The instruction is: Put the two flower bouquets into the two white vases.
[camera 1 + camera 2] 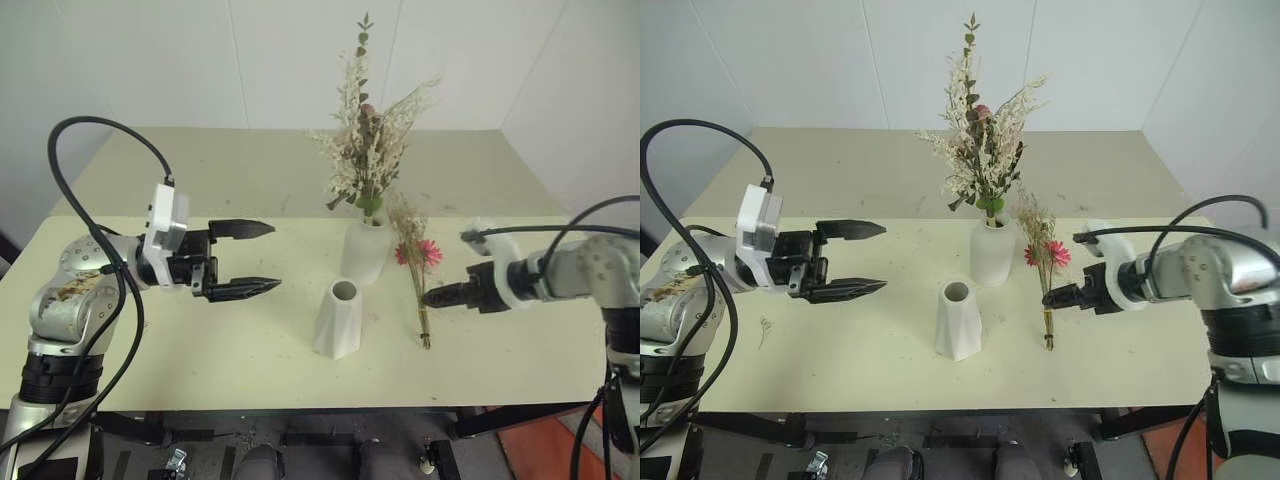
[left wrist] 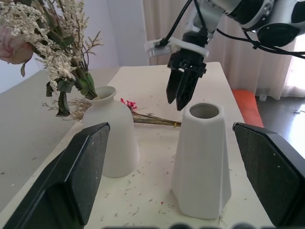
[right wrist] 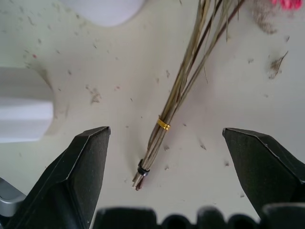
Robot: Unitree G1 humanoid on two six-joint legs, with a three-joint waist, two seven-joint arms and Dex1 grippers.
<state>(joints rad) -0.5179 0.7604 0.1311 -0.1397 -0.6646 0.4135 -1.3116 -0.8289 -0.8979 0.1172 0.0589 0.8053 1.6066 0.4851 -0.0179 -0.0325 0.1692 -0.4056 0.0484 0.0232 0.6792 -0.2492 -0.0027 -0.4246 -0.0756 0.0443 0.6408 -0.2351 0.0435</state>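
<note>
Slim bouquet (image 3: 176, 95) beneath open right pincer (image 3: 164, 162).

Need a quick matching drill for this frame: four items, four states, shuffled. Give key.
Items:
1. smooth vase
2. faceted vase
3. slim bouquet
4. right gripper

States:
A. lying flat on the table
B. empty, mouth open
C. open, over the tied stems
D. holds the fuller bouquet

Pairs: 1-D, 2-B, 3-A, 4-C
</note>
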